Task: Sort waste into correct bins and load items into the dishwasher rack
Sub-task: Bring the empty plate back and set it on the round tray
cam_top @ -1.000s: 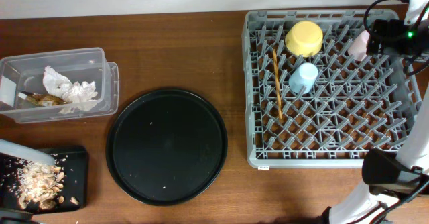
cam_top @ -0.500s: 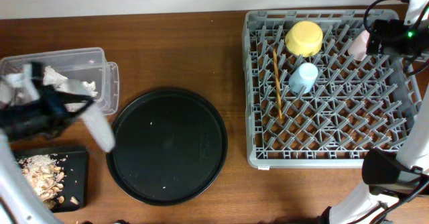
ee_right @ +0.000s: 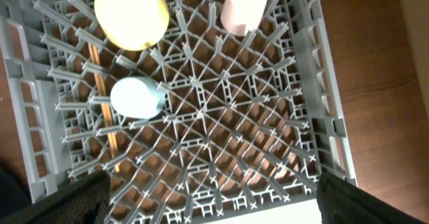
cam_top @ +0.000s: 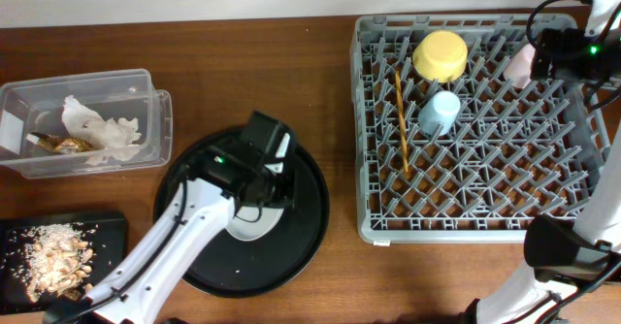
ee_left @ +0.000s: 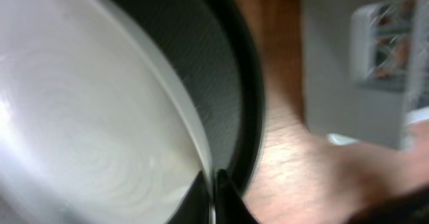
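plate point(ee_left: 80, 117) rim tight between left fingers point(ee_left: 231, 200), right fingers point(ee_right: 60, 200) wide apart

The yellow bowl point(cam_top: 440, 54), blue cup point(cam_top: 439, 112), pink cup point(cam_top: 521, 64) and chopsticks point(cam_top: 401, 120) are crowding the rack's point(cam_top: 485, 229) back half, leaving its front open, and the left arm point(cam_top: 184, 232) is blocking the black tray point(cam_top: 303, 237).

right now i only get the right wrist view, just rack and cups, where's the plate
observer: The pale-grey plate is over the round black tray, left of the dishwasher rack.
operator: is anything holding it
observer: Yes, the left claw is shut on its rim.
operator: and the tissue
observer: The crumpled white tissue sits in the clear tub, far left of the table.
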You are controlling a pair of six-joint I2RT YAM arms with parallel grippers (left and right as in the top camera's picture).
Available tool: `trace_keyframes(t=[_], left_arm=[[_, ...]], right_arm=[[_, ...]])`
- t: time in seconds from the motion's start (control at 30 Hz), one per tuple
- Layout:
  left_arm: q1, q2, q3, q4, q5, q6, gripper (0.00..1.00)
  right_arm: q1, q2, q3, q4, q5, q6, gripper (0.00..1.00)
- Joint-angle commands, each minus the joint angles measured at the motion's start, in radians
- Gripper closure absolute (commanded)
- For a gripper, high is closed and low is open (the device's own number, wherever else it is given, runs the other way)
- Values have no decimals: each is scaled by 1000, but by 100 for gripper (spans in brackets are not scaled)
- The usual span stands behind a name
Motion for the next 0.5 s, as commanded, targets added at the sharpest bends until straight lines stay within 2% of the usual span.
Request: trace_keyframes(t=[0.0, 0.07, 0.17, 0.27, 0.33, 0.47], left_arm=[[-48, -10, -40, 13, -136, -29, 81], [-51, -10, -40, 15, -145, -29, 56], [-51, -14, -8, -11, -146, -29, 56], [12, -42, 140, -140, -176, -29, 56], [124, -89, 292, -282, -271, -29, 56], [396, -194, 409, -422, -296, -29, 56]], right_arm=[[-2, 5, 6, -6, 11, 1, 2], [-2, 5, 6, -6, 11, 1, 2], [-2, 5, 6, -6, 11, 1, 2], [-2, 5, 6, -6, 11, 1, 2], [-2, 5, 6, -6, 11, 1, 2], [-2, 5, 6, -6, 11, 1, 2]])
